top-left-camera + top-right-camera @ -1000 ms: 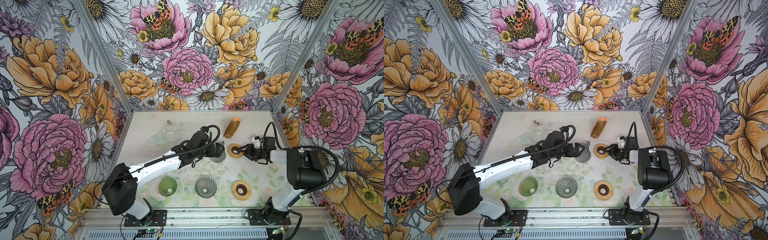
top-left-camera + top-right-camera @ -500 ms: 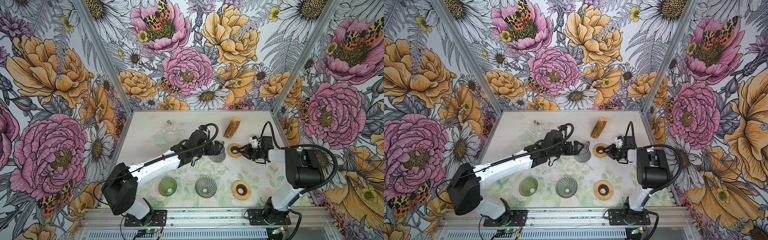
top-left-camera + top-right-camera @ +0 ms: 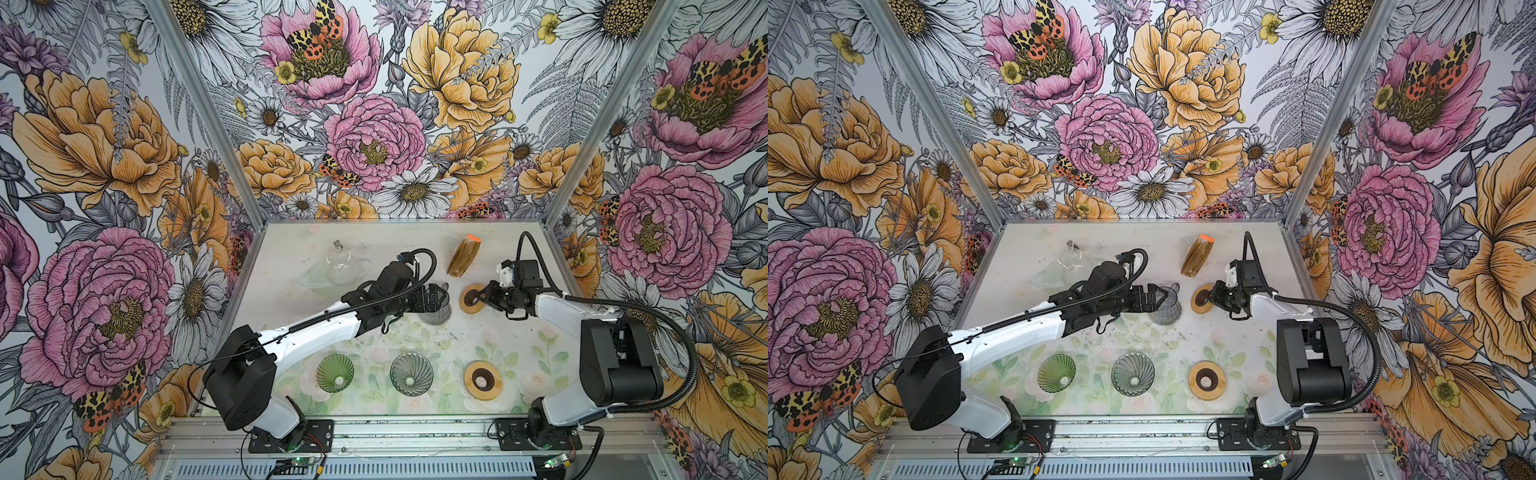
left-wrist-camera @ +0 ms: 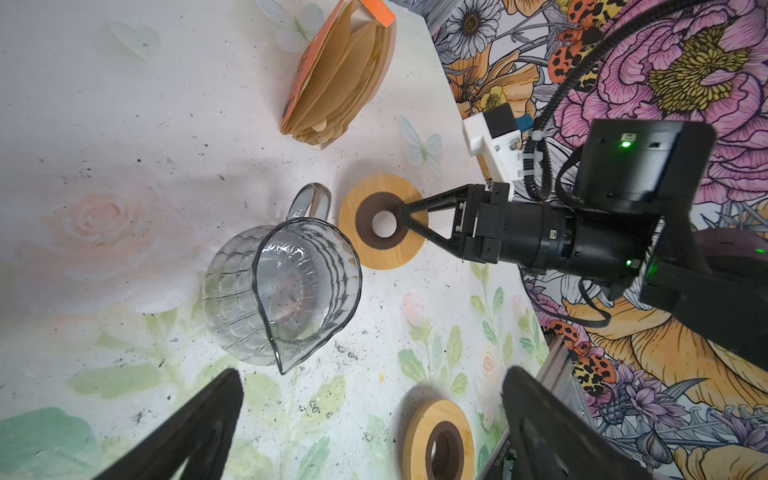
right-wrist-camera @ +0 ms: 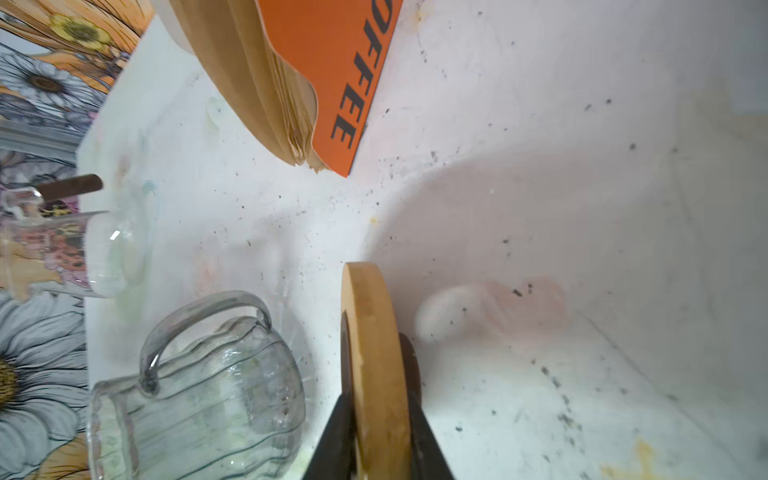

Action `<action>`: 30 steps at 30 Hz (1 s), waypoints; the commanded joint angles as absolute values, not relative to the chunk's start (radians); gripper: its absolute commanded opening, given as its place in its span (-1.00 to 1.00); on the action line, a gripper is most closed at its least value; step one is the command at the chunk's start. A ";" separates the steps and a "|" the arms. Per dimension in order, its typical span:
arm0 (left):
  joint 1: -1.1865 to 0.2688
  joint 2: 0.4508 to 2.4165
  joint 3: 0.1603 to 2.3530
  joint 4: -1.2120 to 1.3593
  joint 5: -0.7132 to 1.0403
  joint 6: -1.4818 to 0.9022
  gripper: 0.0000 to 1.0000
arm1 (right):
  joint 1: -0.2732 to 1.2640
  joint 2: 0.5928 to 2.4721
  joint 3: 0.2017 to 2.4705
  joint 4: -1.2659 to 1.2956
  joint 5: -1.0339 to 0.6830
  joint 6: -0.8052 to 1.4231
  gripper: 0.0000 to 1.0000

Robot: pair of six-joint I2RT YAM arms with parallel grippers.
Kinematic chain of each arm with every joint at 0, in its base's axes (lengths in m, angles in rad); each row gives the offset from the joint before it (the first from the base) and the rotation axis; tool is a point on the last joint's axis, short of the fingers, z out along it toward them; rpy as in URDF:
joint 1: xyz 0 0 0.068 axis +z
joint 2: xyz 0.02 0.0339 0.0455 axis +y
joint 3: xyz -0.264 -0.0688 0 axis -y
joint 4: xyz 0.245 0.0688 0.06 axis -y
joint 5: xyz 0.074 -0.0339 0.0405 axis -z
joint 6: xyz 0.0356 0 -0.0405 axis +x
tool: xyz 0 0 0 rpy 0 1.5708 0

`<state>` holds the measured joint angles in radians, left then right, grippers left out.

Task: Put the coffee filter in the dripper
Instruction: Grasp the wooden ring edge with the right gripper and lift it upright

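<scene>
Right gripper [image 4: 405,214] is clamping down. A second ago its jaws stood wider, and now they pinch the wooden ring [image 4: 384,255] across its thickness, one finger on either side of the rim in my wrist view. So I've got the stand piece, not the paper.

Just beside it sits the glass pitcher [image 4: 286,286], upright, with its handle toward the ring. My left gripper [image 3: 436,297] hovers over it, jaws spread wide, holding nothing.

A little beyond the ring, toward the back wall, the coffee filter stack [image 3: 462,262] lies in its orange packet on the counter [image 3: 374,245], untouched.

Well apart, at the front edge, wait the green dripper [image 3: 335,372] and the grey dripper [image 3: 411,374], both empty, with a second wooden ring [image 3: 483,380] beside them.

My read: this grab is preparation, likely for seating the ring on the pitcher, so the filter work hasn't begun.
</scene>
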<state>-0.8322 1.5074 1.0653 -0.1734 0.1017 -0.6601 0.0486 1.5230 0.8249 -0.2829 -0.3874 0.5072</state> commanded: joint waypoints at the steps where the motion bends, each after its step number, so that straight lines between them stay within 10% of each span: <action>1: -0.816 1.489 1.049 -0.127 0.139 -0.672 0.98 | 0.109 1.460 0.861 -0.474 -0.144 0.439 -0.75; 30: -0.797 1.486 1.058 -0.167 0.156 -0.673 0.98 | 0.390 1.566 1.027 -0.716 0.213 0.373 -0.44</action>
<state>-0.8108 1.5074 1.0653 -0.1570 0.1730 -0.6674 0.3737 1.5337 1.0176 -0.6888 0.2180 0.3790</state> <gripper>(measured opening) 0.988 0.277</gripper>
